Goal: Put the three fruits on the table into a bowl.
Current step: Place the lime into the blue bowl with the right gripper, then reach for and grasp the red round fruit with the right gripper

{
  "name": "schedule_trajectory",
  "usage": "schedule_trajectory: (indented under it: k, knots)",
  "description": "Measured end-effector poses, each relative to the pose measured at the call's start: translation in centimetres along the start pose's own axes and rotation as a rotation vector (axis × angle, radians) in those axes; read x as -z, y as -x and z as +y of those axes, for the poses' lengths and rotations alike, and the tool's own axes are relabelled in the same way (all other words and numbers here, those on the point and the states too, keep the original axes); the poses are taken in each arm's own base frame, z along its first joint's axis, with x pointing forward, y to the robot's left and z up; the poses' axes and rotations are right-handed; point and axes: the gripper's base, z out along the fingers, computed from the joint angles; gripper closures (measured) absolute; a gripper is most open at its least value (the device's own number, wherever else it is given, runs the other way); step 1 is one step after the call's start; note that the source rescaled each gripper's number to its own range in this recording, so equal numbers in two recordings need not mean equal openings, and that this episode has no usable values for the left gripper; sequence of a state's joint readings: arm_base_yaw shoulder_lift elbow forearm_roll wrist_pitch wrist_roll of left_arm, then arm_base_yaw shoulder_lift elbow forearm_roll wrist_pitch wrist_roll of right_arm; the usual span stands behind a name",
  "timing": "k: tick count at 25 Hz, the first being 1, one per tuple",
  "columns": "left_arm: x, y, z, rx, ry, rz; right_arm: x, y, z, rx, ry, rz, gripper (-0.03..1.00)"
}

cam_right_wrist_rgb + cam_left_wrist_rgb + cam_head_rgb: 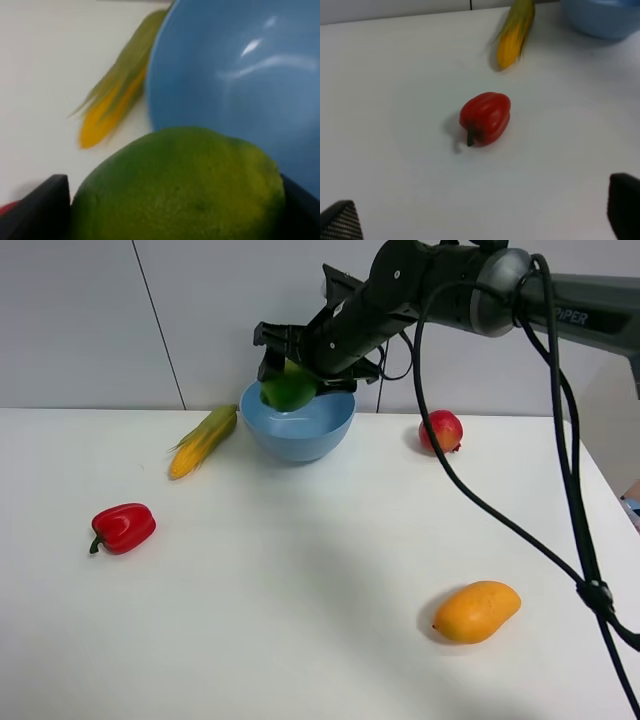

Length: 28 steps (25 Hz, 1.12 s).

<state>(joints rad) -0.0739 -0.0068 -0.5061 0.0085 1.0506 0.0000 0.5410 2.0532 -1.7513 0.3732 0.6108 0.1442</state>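
My right gripper (288,380) is shut on the green lime (288,388) and holds it over the light blue bowl (300,436) at the back of the table. In the right wrist view the lime (180,187) sits between the two fingers, with the bowl (240,75) beyond it. The red pomegranate (441,431) lies right of the bowl. The orange-yellow mango (477,611) lies at the front right. My left gripper (480,220) is open and empty, short of the red bell pepper.
A red bell pepper (123,528) lies at the left, also in the left wrist view (485,118). A corn cob (204,440) lies left of the bowl, also in both wrist views (514,35) (120,97). A black cable (500,520) hangs over the right side.
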Motion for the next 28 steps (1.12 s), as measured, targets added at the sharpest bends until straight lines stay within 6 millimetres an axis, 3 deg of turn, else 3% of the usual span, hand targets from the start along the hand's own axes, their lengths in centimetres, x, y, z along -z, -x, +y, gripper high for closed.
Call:
schedule_trajectory:
  k: [3, 4, 7, 10, 15, 21, 26, 27, 28]
  knots:
    - [0.0, 0.0, 0.0, 0.000, 0.000, 0.000, -1.9, 0.3, -1.9, 0.106, -0.036, 0.015, 0.72]
    - [0.0, 0.0, 0.0, 0.000, 0.000, 0.000, -3.6, -0.2, -2.9, 0.157, -0.061, 0.037, 0.72]
    - [0.0, 0.0, 0.0, 0.000, 0.000, 0.000, -5.5, -0.7, -3.9, 0.216, -0.085, 0.037, 0.72]
    - [0.0, 0.0, 0.0, 0.000, 0.000, 0.000, -6.2, -0.7, -4.4, 0.260, -0.106, 0.020, 0.72]
    - [0.0, 0.0, 0.0, 0.000, 0.000, 0.000, -6.8, -0.9, -5.1, 0.348, -0.156, 0.020, 0.60]
    - [0.0, 0.0, 0.0, 0.000, 0.000, 0.000, -4.3, 0.6, -4.3, 0.381, -0.170, -0.033, 0.59]
    - [0.0, 0.0, 0.0, 0.000, 0.000, 0.000, 1.1, 3.1, -5.2, 0.371, -0.224, -0.056, 0.59]
    - [0.0, 0.0, 0.0, 0.000, 0.000, 0.000, 1.1, 3.1, -5.2, 0.371, -0.224, -0.056, 0.59]
    - [0.0, 0.0, 0.0, 0.000, 0.000, 0.000, 3.8, 3.8, -6.5, 0.370, -0.275, -0.041, 0.59]
